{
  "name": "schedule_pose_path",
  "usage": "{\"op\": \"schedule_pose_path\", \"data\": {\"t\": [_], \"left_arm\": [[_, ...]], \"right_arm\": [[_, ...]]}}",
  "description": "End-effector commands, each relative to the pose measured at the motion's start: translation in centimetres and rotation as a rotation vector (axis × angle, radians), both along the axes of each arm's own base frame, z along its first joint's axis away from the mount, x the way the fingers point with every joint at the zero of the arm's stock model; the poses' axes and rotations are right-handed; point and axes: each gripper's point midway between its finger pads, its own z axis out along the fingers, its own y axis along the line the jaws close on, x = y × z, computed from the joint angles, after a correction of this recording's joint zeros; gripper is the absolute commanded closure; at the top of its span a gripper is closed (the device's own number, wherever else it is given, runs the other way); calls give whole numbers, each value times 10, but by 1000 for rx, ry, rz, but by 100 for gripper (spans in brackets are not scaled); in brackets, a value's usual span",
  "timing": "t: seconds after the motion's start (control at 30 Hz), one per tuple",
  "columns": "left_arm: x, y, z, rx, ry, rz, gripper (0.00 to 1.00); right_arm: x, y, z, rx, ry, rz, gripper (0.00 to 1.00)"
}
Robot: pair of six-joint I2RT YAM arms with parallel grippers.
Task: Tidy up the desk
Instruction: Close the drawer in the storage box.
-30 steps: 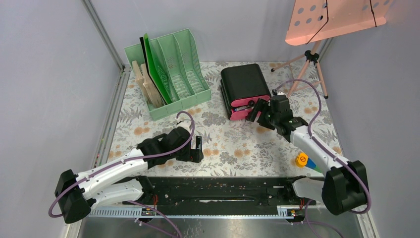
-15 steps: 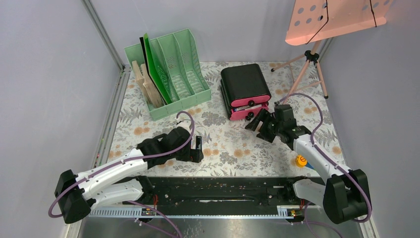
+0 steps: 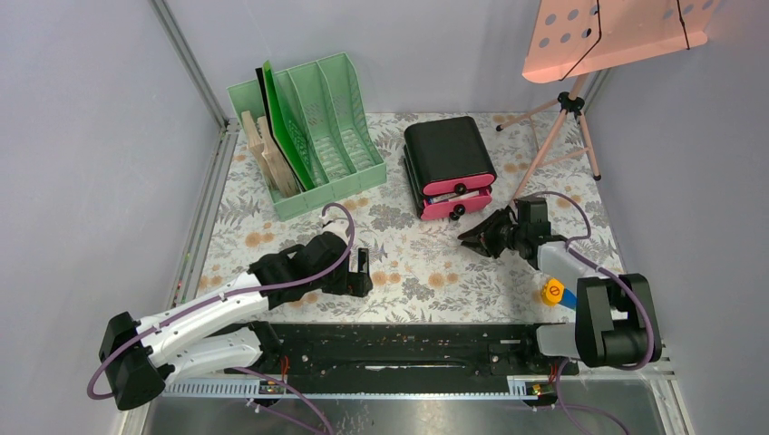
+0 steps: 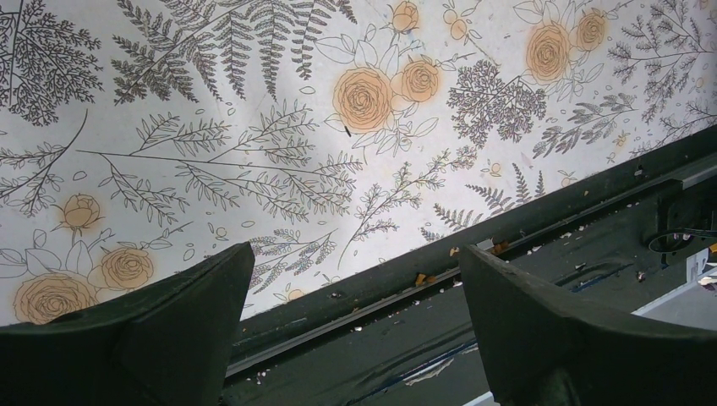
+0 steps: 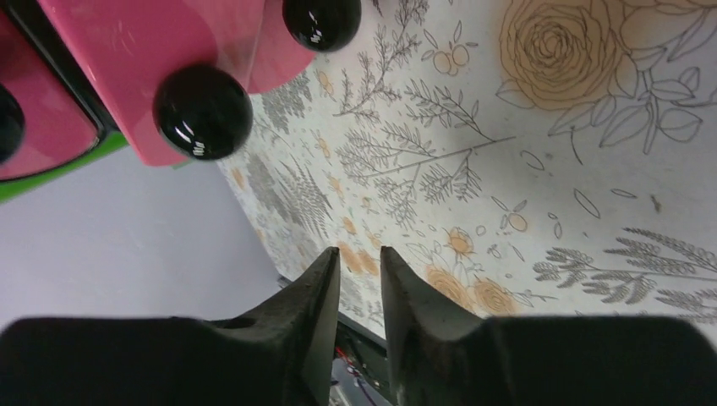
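Far-left on the table (image 3: 413, 267), the mint rack (image 3: 331, 193) holds wooden boards (image 3: 267, 159) and a green sheet (image 3: 281, 118). The drawer box (image 3: 444, 149) sits mid-back. We see the right pincer (image 3: 473, 237) backed off its pink fronts, now nearly closed and empty. The left pincer (image 3: 363, 272) gapes wide, empty, near the black rail (image 3: 399, 349). Bare cloth lies between them.

Top view: high, looking down, whole desk (image 3: 408, 263). Wrist views: close over same desk, past jaws.
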Motion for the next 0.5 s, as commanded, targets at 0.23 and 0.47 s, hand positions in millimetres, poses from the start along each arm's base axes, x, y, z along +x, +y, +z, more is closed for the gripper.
{"op": "schedule_pose_path", "data": {"t": [0.23,0.47], "left_arm": [[5,-3,5,-31,-39,7,6],[5,-1,4,-28,-41,11,6]], "right_arm": [[45,1,25,58,-65,-52,94],[64,1,27,55,-64,-68,96]]}}
